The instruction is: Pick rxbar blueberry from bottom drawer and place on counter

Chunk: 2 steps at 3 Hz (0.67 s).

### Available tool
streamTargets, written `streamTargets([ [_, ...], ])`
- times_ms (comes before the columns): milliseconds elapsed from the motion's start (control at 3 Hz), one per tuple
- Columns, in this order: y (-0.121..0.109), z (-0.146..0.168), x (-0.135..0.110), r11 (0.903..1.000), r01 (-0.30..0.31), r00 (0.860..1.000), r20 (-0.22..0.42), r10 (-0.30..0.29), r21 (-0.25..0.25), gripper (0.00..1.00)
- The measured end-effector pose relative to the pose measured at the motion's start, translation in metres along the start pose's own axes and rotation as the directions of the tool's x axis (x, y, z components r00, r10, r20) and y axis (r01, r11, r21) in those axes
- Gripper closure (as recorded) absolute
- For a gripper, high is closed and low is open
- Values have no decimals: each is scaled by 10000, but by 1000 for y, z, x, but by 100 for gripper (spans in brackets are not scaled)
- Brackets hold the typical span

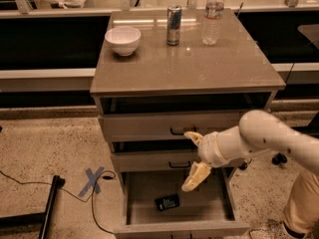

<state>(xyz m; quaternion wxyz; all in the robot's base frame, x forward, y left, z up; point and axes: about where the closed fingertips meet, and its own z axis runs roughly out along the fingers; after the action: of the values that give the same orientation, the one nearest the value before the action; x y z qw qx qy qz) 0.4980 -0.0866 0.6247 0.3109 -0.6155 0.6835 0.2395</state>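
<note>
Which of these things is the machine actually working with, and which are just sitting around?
In use: rxbar blueberry, in the open bottom drawer; counter; end effector, open, hovering above that drawer.
Lying about: bowl, drink can, water bottle, all on the counter.

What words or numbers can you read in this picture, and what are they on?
"X": a blue tape cross on the floor.
The rxbar blueberry in the bottom drawer: white lettering, too small to read.
The can: label blurred.
The water bottle: label blurred.
The open pincer, over the bottom drawer: no text.
</note>
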Motion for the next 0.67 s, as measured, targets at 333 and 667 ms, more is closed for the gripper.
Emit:
streamTargets([
  [333,-24,43,33,9869,526,9779,1926,-820,1527,0],
  [667,-53,44,57,9674,1022,9368,3048,-1719,2316,0],
])
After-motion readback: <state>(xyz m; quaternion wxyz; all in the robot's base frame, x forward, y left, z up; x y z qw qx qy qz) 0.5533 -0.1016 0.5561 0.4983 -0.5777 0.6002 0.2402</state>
